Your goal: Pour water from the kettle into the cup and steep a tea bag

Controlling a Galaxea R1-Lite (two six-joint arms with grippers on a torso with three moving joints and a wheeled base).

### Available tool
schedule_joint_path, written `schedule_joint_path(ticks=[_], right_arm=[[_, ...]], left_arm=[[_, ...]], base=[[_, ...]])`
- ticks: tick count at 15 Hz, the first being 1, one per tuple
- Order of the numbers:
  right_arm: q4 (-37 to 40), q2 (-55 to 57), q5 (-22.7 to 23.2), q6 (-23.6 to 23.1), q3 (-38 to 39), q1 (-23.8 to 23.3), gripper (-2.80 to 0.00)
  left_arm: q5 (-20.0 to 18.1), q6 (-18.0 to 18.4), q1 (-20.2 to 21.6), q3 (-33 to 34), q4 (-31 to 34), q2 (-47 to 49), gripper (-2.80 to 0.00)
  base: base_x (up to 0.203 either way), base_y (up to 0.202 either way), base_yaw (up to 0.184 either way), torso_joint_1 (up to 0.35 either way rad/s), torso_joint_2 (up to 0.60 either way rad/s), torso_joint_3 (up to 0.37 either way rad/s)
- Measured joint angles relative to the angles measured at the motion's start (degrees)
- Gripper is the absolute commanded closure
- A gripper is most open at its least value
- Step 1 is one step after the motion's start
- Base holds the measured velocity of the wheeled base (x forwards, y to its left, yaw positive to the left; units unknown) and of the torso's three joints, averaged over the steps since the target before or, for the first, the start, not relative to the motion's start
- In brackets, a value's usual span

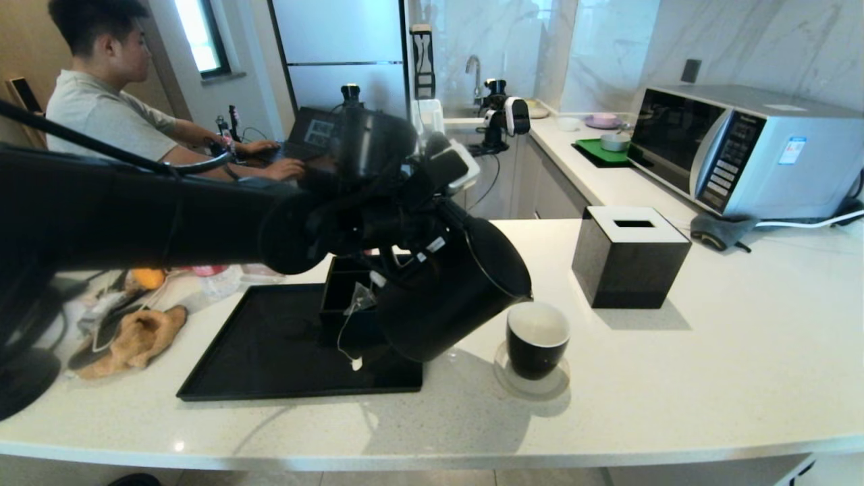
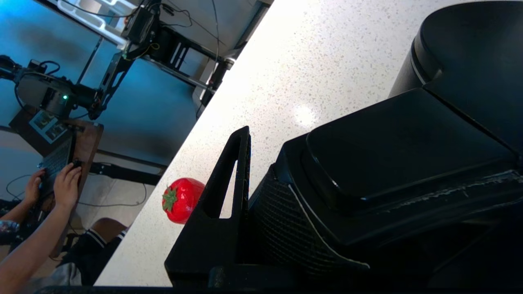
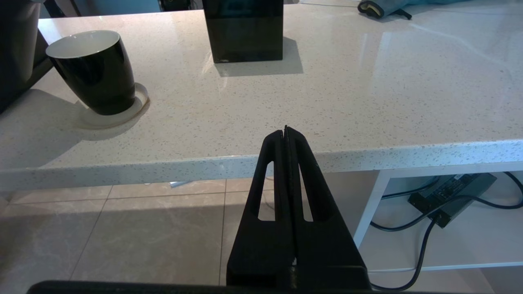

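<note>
The black kettle (image 1: pixel 459 297) hangs tilted over the counter, its spout just above the rim of the cup (image 1: pixel 538 337). No stream of water shows. My left gripper (image 1: pixel 398 236) is shut on the kettle's handle (image 2: pixel 388 151); one finger (image 2: pixel 235 171) shows beside it. The cup, black outside and white inside (image 3: pixel 96 73), stands on a clear coaster (image 1: pixel 533 381). The tea bag (image 1: pixel 361 297) rests against a small black box on the tray, its string hanging down to a white tag (image 1: pixel 356 364). My right gripper (image 3: pixel 285 132) is shut and empty, low in front of the counter edge.
A black tray (image 1: pixel 270 351) lies left of the cup. A black tissue box (image 1: pixel 631 256) stands behind the cup to the right, with a microwave (image 1: pixel 742 148) beyond. A tan cloth (image 1: pixel 131 337) lies far left. A red strawberry toy (image 2: pixel 182 200) sits on the counter.
</note>
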Motion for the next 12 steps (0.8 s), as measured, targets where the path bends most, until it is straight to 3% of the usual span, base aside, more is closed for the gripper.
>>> schedule_joint_path(ticks=[12], right_arm=[[-0.01, 0.0, -0.02, 0.02, 0.0, -0.01, 0.0]], left_arm=[[-0.02, 2.25, -0.11, -4.71, 3.24, 2.37, 0.0]], base=[[0.0, 0.0, 0.0, 0.0, 0.0, 0.0]])
